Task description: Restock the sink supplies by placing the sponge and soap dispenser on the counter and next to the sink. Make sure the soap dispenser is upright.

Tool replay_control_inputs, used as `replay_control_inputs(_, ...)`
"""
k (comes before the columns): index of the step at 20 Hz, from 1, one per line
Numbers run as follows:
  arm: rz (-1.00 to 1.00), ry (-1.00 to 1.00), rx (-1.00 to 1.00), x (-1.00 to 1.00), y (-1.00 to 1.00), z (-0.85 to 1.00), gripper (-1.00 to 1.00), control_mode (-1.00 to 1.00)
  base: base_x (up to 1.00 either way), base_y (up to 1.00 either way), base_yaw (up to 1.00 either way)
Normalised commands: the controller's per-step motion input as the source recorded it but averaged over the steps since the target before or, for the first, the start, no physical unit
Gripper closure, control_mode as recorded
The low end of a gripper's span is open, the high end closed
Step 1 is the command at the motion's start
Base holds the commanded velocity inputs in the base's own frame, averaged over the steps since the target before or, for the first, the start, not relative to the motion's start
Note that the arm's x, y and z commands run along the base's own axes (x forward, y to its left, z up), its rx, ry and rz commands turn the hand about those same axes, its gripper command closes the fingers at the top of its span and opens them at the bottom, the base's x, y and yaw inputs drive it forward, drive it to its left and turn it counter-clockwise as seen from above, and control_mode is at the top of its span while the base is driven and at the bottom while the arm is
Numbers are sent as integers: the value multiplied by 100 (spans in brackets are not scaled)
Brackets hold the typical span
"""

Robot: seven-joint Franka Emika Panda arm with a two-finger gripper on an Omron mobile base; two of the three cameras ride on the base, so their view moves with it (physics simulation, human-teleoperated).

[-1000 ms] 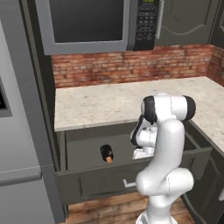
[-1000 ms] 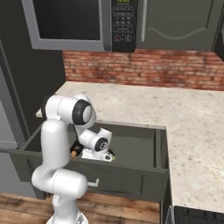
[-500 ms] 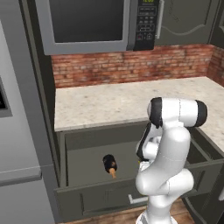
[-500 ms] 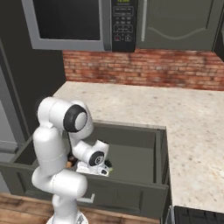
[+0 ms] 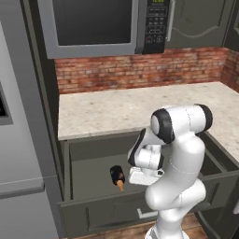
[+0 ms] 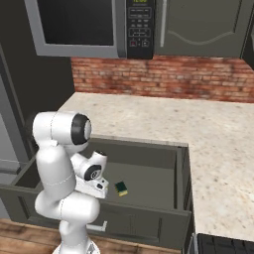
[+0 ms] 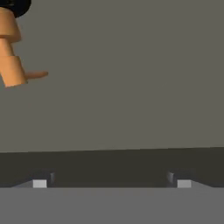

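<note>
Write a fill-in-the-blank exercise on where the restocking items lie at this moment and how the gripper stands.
1. The soap dispenser lies on its ___ rather than upright.
2. The sponge and the soap dispenser both rest inside the open ___.
3. The gripper holds nothing; its jaws stand ___.
4. The wall behind the counter is red ___.

Missing words: side; drawer; open; brick
</note>
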Motion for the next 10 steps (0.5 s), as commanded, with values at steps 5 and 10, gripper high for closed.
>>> replay_control_inputs(5, -7, -2, -8, 29, 85, 0, -100, -100, 0, 0, 0)
replay_control_inputs(10, 0, 0, -4, 30, 28, 0, -100, -100, 0, 0, 0)
